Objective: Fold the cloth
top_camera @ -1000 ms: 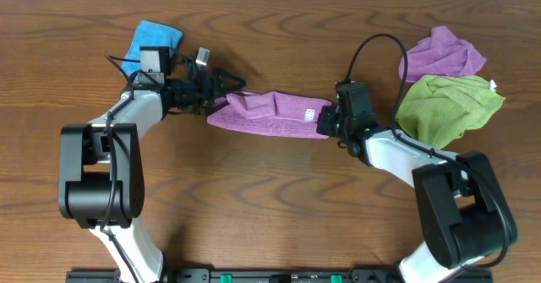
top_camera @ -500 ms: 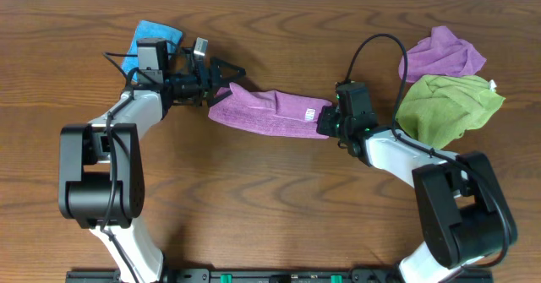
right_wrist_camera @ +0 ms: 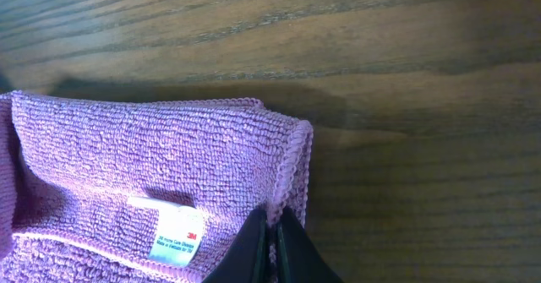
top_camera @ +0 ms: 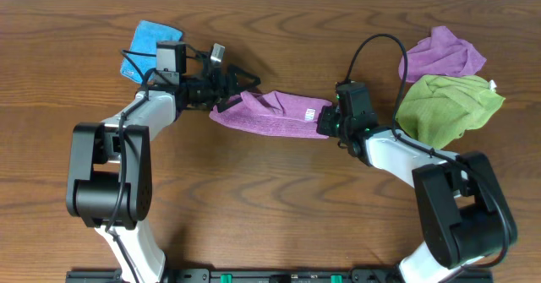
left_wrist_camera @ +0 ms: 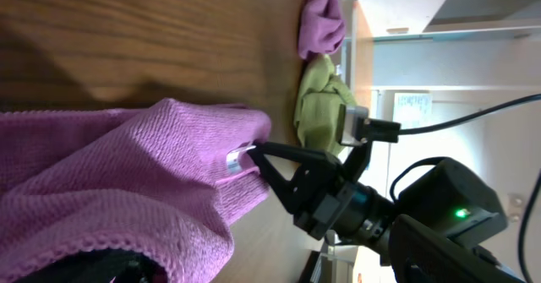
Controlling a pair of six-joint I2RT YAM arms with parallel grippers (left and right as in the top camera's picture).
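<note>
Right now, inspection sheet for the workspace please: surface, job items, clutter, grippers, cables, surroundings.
Surface: wooden table, nothing spilled seen.
Job's things: purple cloth lying between both arms, label near the right gripper.
Clutter: blue cloth, second purple cloth, green cloth along the far edge.
Grippers: right gripper fingers pinch the cloth's edge; left gripper at the other end, open.
Cables: black cable loops above right wrist.
Surroundings: pale room beyond table, indistinct.

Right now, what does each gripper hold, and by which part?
Right gripper: the purple cloth, jaws pinching its edge near the white label. Left gripper: at the cloth's other end; open, holding nothing.
</note>
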